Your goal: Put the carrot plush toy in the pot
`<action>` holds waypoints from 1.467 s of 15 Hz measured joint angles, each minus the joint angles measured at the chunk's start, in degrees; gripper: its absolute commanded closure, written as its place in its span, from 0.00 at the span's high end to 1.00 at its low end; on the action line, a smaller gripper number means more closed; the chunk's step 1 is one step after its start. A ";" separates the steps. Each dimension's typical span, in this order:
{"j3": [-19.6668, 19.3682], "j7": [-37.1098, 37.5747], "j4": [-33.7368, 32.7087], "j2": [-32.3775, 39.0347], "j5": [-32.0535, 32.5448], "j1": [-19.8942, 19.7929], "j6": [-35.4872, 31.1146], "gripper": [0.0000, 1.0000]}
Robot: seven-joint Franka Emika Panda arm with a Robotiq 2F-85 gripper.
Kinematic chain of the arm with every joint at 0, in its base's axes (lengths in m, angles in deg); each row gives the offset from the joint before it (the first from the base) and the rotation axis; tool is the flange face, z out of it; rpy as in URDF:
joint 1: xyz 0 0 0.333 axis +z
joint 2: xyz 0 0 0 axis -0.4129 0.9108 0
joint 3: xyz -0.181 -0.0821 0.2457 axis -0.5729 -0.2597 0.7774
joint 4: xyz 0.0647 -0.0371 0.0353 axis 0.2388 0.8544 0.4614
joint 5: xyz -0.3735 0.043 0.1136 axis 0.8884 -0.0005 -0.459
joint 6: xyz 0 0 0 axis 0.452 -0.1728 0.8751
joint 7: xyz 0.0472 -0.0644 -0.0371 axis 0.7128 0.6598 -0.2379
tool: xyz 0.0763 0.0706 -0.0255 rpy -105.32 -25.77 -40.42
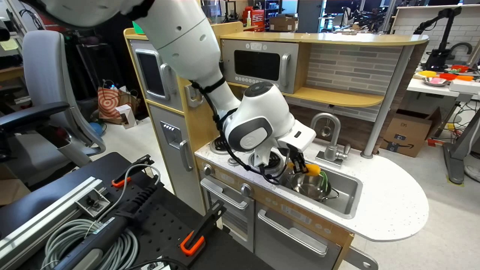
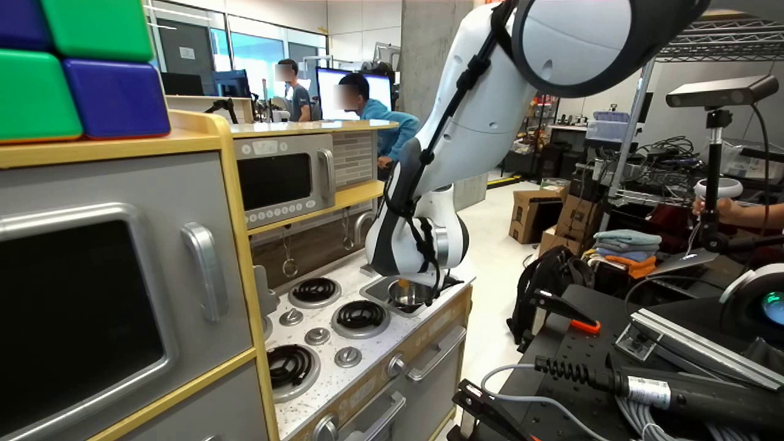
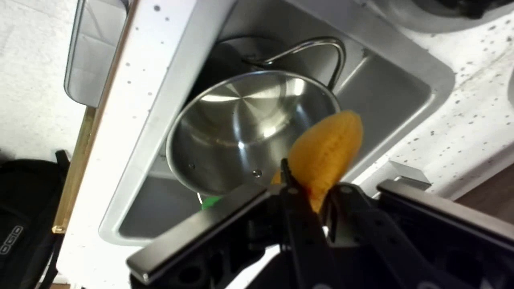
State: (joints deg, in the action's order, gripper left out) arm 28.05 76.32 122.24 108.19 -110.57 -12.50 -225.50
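Note:
The carrot plush toy (image 3: pixel 327 148) is orange; it also shows in both exterior views (image 1: pixel 312 170) (image 2: pixel 403 283). Its green leafy end hangs down over the pot in an exterior view, and only a bit of green shows in the wrist view. My gripper (image 3: pixel 315 180) is shut on the carrot and holds it above the pot's rim. The fingers also show in an exterior view (image 1: pixel 299 165). The shiny metal pot (image 3: pixel 245 124) stands in the sink below; it shows in both exterior views (image 1: pixel 309 188) (image 2: pixel 407 296). The pot's visible inside holds nothing.
The grey sink (image 1: pixel 354 195) surrounds the pot, with a faucet (image 1: pixel 332 140) behind it. Stove burners (image 2: pixel 361 317) and knobs lie beside the sink. A shelf (image 1: pixel 337 98) and a toy microwave (image 1: pixel 262 65) stand above the counter. A black table (image 1: pixel 161 217) with clamps stands in front.

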 measured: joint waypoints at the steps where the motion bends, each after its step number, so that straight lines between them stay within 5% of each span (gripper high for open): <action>1: -0.18 0.60 0.00 -0.96 0.00 0.00 1.51 0.03; 9: -1.51 8.78 0.02 -2.88 2.23 -0.97 9.80 0.03; 10: -1.51 9.66 0.02 -2.88 2.49 -1.21 9.80 0.36; 11: -1.51 10.45 0.02 -2.88 2.73 -1.39 9.80 0.37; 19: -0.71 13.93 0.82 -4.10 6.90 -1.71 9.24 0.95; 22: 2.46 12.52 4.86 -8.78 6.98 -3.04 3.78 1.00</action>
State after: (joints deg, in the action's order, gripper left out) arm 30.51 88.84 127.09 99.41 -103.59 -15.54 -221.72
